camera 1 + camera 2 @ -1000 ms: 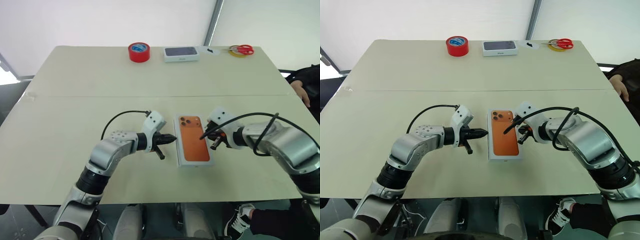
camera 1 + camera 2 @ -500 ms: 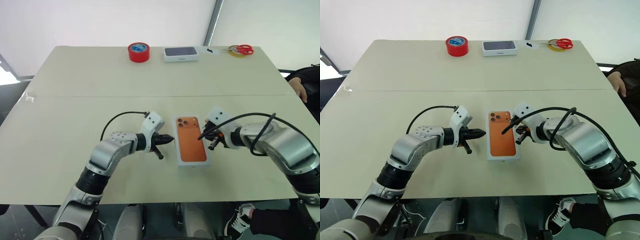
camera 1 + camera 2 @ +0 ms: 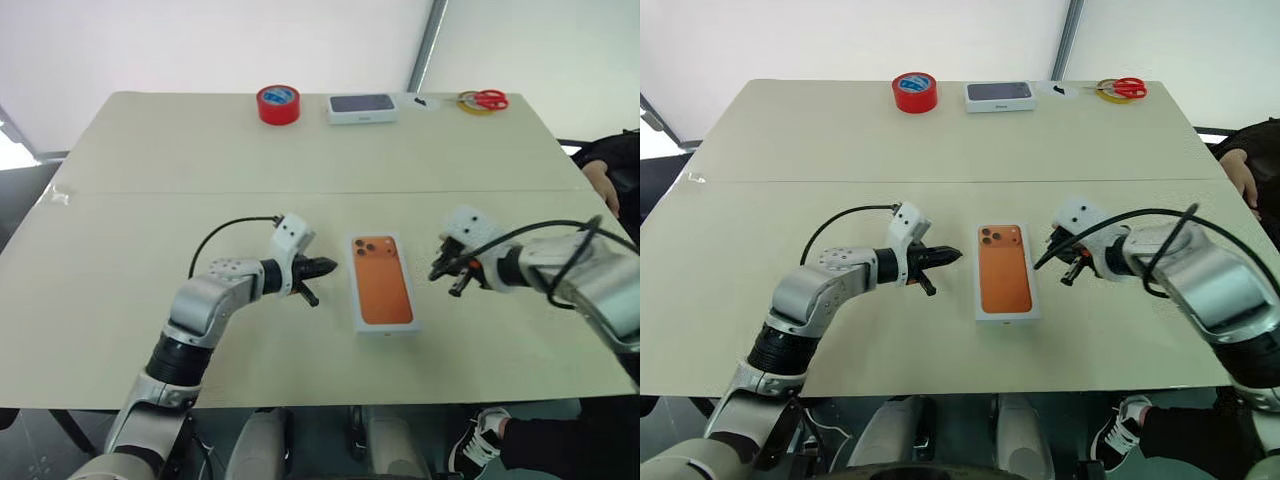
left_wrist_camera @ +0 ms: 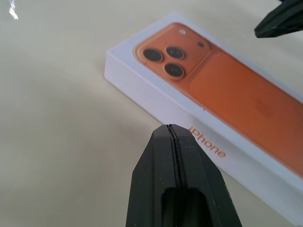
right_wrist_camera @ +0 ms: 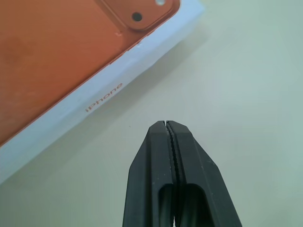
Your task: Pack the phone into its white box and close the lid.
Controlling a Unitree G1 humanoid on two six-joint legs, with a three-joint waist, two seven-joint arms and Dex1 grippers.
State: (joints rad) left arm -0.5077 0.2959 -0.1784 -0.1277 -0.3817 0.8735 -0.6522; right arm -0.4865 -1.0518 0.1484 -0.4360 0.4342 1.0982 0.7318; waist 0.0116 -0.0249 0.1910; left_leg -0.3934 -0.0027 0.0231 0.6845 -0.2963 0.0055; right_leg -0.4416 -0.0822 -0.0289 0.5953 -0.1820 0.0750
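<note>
Near the front middle of the tabletop (image 3: 150, 160) sits the white box, closed: the lid (image 3: 383, 281) is on, orange phone picture facing up, camera cluster print at the far end, "iPhone" lettering readable on both long sides in the wrist views. Phone itself can't be seen; presumably under the lid, can't confirm. White box tray is covered too, just white side walls showing. Left gripper (image 3: 326, 267) sits just left of the lid, apart from it, pointing right toward its long edge and slightly down; fingers (image 4: 176, 156) pressed together, holding nothing. Left forearm runs across from the left, elbow bent, black cable looping over the wrist. Right gripper (image 3: 438, 268) sits right of the lid with a clear gap, pointing left and down at the tabletop; fingers (image 5: 169, 146) also closed flat against each other, empty. Right forearm comes in from the right edge, cable looping over it. Neither gripper touches the lid. Counts: one boxed lid up front, two grippers, one either side. Along the far edge: one red tape roll (image 3: 278, 103), one white box with a dark top (image 3: 362, 107), one pair of red-handled scissors (image 3: 488, 98) lying on a yellowish tape ring (image 3: 470, 102), one small white piece (image 3: 420, 102) between that box and the scissors. A person's hand and dark sleeve (image 3: 605, 170) at the right edge.
</note>
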